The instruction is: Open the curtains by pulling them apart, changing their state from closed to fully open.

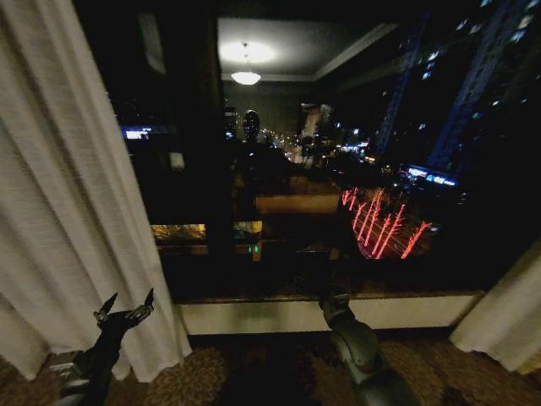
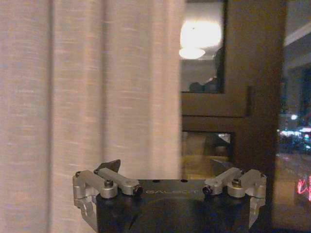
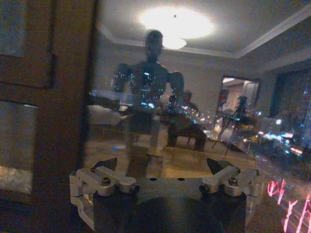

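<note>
- The curtains stood drawn well apart, the left panel (image 1: 68,211) bunched at the window's left edge and the right panel (image 1: 507,317) gathered at its far right.
- The dark window (image 1: 338,169) lay bare between them, so the job looked all but finished.
- The left claw (image 1: 127,309) hung wide and empty just beside the left panel.
- The right claw (image 3: 163,167) faced the glass, wide, holding nothing.

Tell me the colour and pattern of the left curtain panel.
Plain off-white left curtain panel, vertical pleats, no print; clearest in the left wrist view.
</note>
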Robot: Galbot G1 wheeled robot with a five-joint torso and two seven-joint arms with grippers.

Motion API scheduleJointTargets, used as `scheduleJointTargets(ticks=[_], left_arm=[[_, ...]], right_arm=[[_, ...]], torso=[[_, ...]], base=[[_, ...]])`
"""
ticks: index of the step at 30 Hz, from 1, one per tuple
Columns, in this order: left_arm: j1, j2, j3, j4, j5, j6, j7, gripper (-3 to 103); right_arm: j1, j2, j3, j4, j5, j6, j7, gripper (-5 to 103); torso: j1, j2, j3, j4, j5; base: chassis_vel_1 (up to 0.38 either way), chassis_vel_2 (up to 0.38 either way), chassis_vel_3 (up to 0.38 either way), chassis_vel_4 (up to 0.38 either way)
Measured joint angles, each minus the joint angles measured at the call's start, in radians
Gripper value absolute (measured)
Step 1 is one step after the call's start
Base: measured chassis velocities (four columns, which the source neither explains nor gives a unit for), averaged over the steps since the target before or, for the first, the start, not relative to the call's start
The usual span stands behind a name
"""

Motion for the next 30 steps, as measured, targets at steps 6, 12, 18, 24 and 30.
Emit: scheduleJointTargets(ticks=[6, 12, 18, 24, 30], left_arm=[[-0.001, -0.001, 0.005, -0.001, 0.002, 0.0, 0.0, 100], [0.0, 0.005, 0.008, 0.005, 0.003, -0.005, 0.007, 100], [-0.035, 0.061, 0.006, 0.052, -0.012, -0.024, 0.025, 100], [-0.109, 0.144, 0.029, 0.111, -0.044, -0.004, 0.016, 100], [-0.168, 0.195, 0.05, 0.18, -0.068, 0.008, 0.012, 100]], right_arm=[[0.0, -0.001, 0.001, -0.011, -0.003, 0.031, 0.0, 100], [0.009, 0.0, 0.005, -0.016, 0.02, 0.048, 0.002, 100], [0.01, 0.006, 0.027, -0.027, 0.024, 0.052, 0.002, 100], [0.012, 0.007, 0.041, -0.043, 0.024, 0.058, 0.003, 100], [0.019, 0.008, 0.053, -0.064, 0.025, 0.071, 0.003, 100]], torso=[[0.0, 0.0, 0.0, 0.0, -0.0005], [0.0, 0.0, 0.0, 0.0004, -0.0008], [0.0, 0.0, 0.0, 0.0, -0.0005], [0.0, 0.0, 0.0, -0.0005, 0.0002], [0.0, 0.0, 0.0, 0.0003, -0.001]], base=[[0.356, 0.362, -0.369, -0.364], [0.266, 0.292, -0.259, -0.284], [0.066, 0.061, -0.057, -0.062], [-0.015, -0.048, 0.03, 0.036], [-0.005, -0.01, 0.008, 0.008]])
